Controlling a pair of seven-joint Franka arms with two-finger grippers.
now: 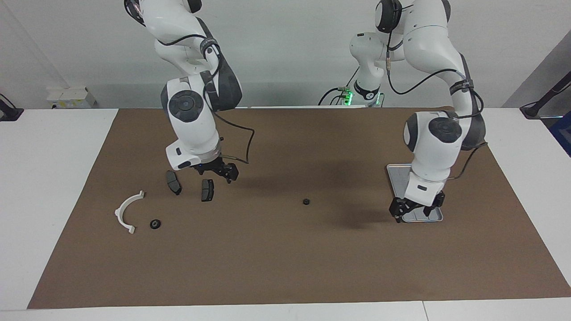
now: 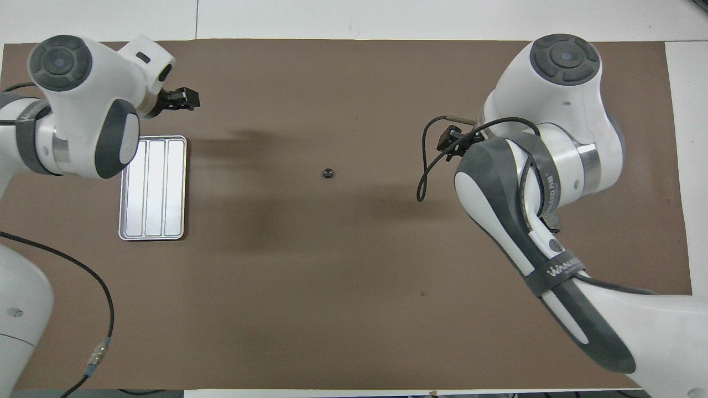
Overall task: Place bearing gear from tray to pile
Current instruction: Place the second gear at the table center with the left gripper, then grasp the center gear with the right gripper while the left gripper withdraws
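A small black bearing gear lies alone on the brown mat, between the tray and the pile. The silver ribbed tray sits toward the left arm's end and holds nothing I can see. My left gripper hangs open and empty over the tray's end farther from the robots. The pile is a white curved bracket, two dark pads and another small black gear. My right gripper hovers open and empty high above the mat near the pads.
The brown mat covers most of the white table. In the overhead view the right arm hides the pile.
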